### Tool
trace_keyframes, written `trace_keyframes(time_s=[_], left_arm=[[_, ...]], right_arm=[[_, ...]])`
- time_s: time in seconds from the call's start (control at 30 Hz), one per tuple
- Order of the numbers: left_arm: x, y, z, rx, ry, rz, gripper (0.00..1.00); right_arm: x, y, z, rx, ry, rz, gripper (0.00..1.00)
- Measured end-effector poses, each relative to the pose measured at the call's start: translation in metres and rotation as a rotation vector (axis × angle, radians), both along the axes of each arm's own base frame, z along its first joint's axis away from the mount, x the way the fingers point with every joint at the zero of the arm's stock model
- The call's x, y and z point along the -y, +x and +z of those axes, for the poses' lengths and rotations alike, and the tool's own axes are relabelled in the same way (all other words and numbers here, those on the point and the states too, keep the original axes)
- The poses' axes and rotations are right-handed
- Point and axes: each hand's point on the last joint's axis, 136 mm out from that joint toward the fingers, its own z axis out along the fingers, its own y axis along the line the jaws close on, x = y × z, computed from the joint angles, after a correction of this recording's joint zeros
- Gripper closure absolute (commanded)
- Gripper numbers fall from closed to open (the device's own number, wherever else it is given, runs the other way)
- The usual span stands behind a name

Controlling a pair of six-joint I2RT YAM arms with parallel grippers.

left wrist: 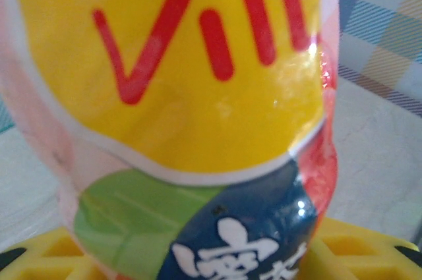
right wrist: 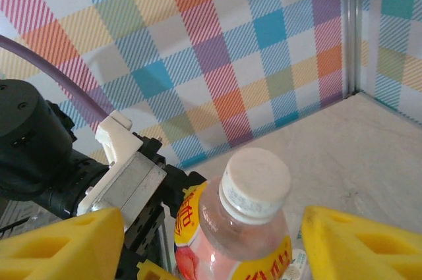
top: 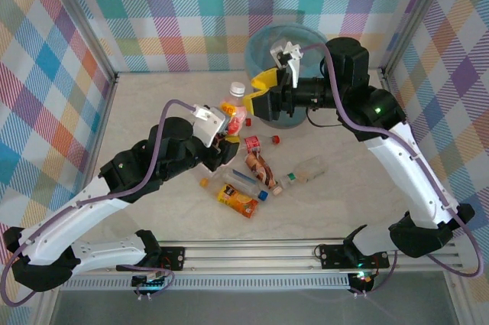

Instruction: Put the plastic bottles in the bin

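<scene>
**Top external:** The left gripper (top: 228, 134) stood clamped on an upright pink bottle (top: 236, 115) held in the air above the table, near the bin (top: 313, 34). The right gripper (top: 258, 91), jaws spread, faced the bottle from the bin's side. Other plastic bottles (top: 244, 187) lay loose on the table (top: 153, 95) between the two arms. The right arm appeared to sit across the short way to the bin. A straight carry could therefore knock one wrist against the other.

**Left wrist:** The pink bottle's yellow label (left wrist: 198, 95) loomed close to the lens, with yellow fingers (left wrist: 359, 250) pressed in from either side. The hold seemed to bear on a glossy plastic sleeve. A quick swing might let the bottle twist, tip or slide out short of the bin.

**Right wrist:** The bottle's white cap (right wrist: 256, 181) rose between the right gripper's parted fingers (right wrist: 359, 244), touching neither, with the left gripper just beside it. If the left gripper let go before those fingers closed, the bottle would likely drop. An off-centre close could also strike the left gripper.
</scene>
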Motion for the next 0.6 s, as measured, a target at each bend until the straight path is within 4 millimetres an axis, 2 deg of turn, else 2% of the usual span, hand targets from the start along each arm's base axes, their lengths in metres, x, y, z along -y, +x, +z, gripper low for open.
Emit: trace_keyframes(time_s=[0.23,0.4,0.5,0.6], left_arm=[[0.012,-0.006,-0.012,-0.032,-0.001,-0.061,0.45],[0.018,-0.009,-0.010,-0.035,-0.016,-0.092,0.46],[0.020,-0.010,-0.008,-0.032,-0.027,-0.104,0.46],[0.020,-0.010,-0.008,-0.032,-0.027,-0.104,0.45]], right_arm=[[-0.010,0.005,-0.013,-0.043,-0.014,0.040,0.44],[-0.017,0.008,-0.022,-0.073,-0.027,0.064,0.41],[-0.017,0.009,-0.025,-0.081,-0.035,0.063,0.49],[-0.018,0.009,-0.027,-0.086,-0.039,0.067,0.63]])
